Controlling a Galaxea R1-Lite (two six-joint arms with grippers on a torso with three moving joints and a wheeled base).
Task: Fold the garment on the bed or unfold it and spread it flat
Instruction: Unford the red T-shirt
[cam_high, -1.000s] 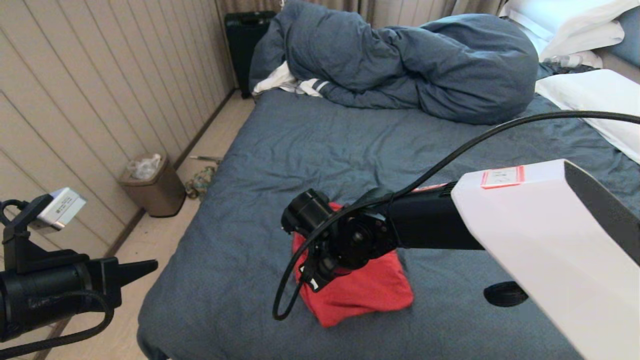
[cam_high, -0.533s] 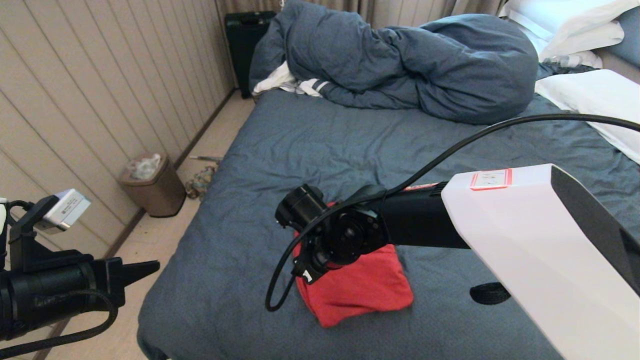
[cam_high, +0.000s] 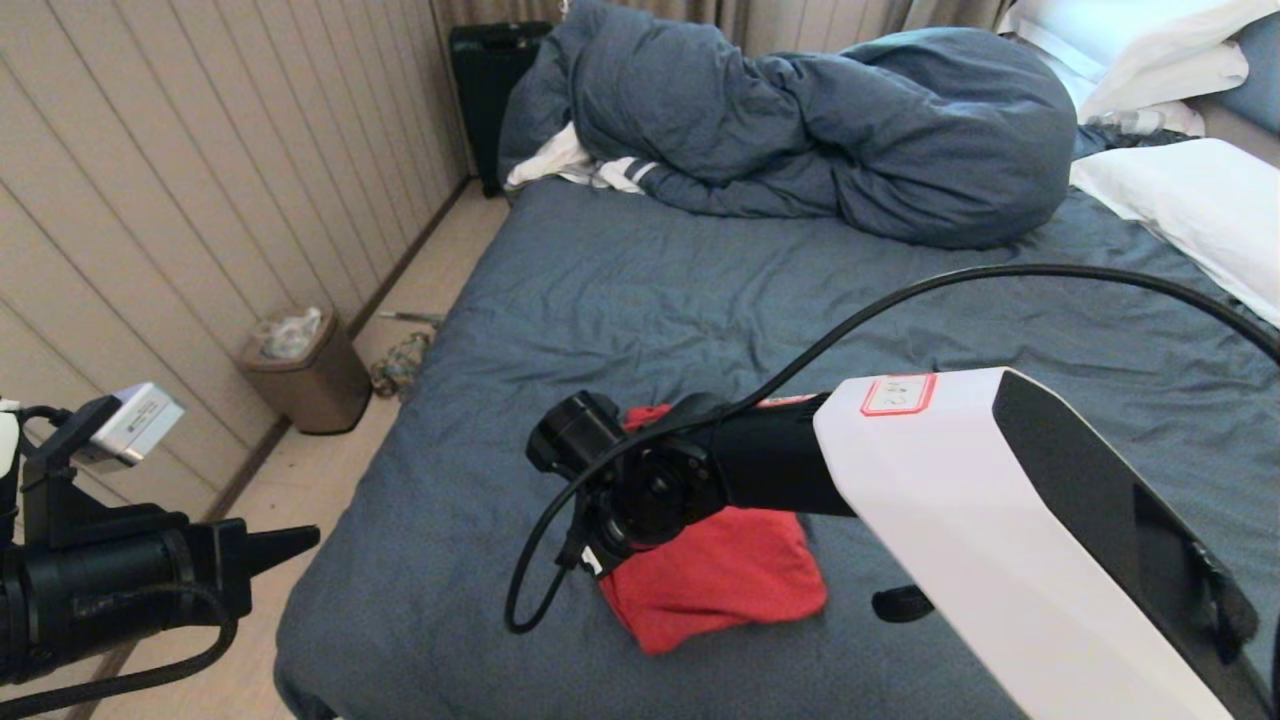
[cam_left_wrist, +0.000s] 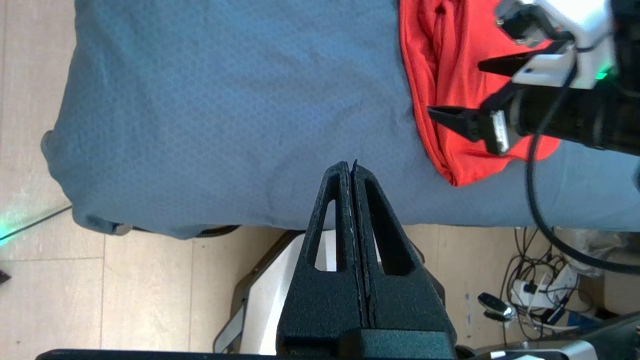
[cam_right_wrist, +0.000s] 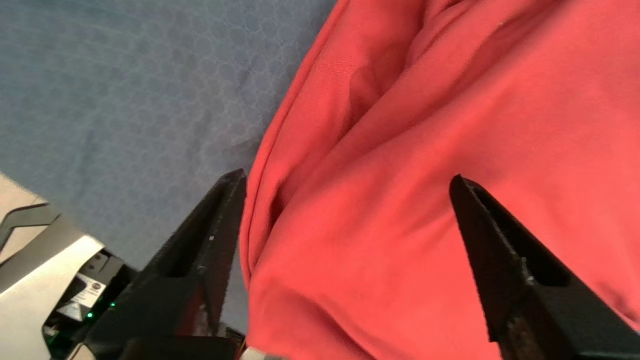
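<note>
The garment (cam_high: 720, 580) lies as a folded red bundle on the bed (cam_high: 650, 300), close to its near left corner. My right gripper (cam_right_wrist: 346, 175) hovers just above the garment (cam_right_wrist: 425, 150), open, its two black fingers wide apart over the red cloth and gripping nothing. The left wrist view shows that same right gripper (cam_left_wrist: 455, 87) over the garment (cam_left_wrist: 440, 75). In the head view the right wrist hides the fingers. My left gripper (cam_high: 310, 540) is shut and empty, held off the bed's left side over the floor; its closed tips (cam_left_wrist: 351, 165) point at the bed's edge (cam_left_wrist: 225, 100).
A bunched dark blue-grey duvet (cam_high: 820, 130) fills the far side, with a white striped cloth (cam_high: 590, 170) beside it and white pillows (cam_high: 1190, 200) at the right. A bin (cam_high: 305, 370) stands on the floor by the panelled wall. Cables and a power strip (cam_left_wrist: 540, 295) lie near the robot's base.
My right arm has slid left and toward the bed's near edge, its black cable swinging with it. The garment and my left arm have stayed put.
</note>
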